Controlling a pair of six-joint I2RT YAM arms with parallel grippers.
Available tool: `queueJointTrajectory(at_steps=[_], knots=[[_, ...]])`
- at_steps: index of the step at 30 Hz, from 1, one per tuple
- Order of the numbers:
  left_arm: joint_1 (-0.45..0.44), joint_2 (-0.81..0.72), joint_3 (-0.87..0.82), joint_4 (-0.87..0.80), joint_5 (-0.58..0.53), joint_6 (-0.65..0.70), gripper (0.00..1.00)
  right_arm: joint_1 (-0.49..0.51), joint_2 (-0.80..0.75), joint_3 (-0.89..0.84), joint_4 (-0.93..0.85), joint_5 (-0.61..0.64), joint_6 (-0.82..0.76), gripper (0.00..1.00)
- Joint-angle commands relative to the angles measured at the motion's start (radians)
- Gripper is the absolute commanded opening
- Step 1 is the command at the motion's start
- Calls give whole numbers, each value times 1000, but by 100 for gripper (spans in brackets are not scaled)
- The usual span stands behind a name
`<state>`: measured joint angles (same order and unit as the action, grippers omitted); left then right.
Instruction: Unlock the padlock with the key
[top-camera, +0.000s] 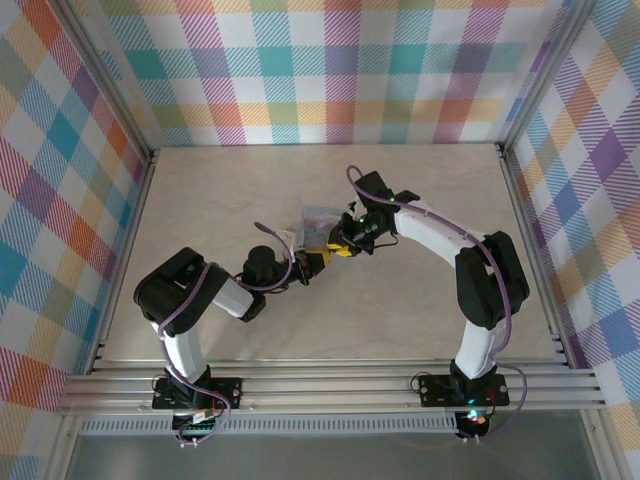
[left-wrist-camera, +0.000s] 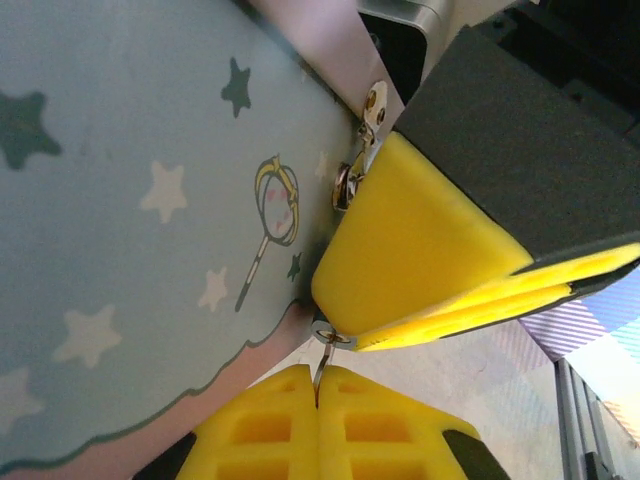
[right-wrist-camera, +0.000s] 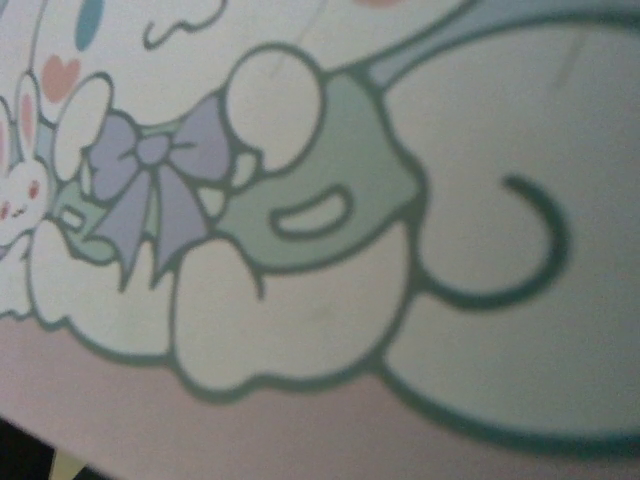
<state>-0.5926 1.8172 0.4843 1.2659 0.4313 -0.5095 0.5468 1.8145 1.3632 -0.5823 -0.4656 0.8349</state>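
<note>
Tin box (top-camera: 320, 218) on table (top-camera: 220, 195), behind left gripper (top-camera: 321, 257)

Bright, even light, soft shadows; the right wrist view is blurred, perhaps from sheer closeness.

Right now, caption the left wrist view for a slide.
Left gripper pinching the key beside the star-printed tin.
</note>
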Motion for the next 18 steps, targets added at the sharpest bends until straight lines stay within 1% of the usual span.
queueJointTrajectory(at_steps=[1,4,5,6,7,10,11,14,18], knots=[[-5,-4,42,81,-15,-37,0,16,-30,-26,30,-29,4,0],[-7,11,60,81,-1,-54,0,19,-27,-60,73,-44,15,0],[-11,19,66,82,7,-62,0,21,-29,-75,91,-39,24,2],[-15,26,66,82,7,-62,0,21,-33,-87,108,-34,30,9],[-22,32,59,83,3,-60,0,21,-37,-100,121,-19,36,19],[-33,56,21,86,-17,-54,0,22,-53,-154,173,31,54,34],[-37,66,8,87,-19,-50,0,23,-61,-183,206,42,69,36],[-64,104,-14,87,-31,-35,0,24,-63,-257,294,57,110,36],[-105,148,-31,90,-72,-11,0,33,-56,-300,341,78,131,36]])
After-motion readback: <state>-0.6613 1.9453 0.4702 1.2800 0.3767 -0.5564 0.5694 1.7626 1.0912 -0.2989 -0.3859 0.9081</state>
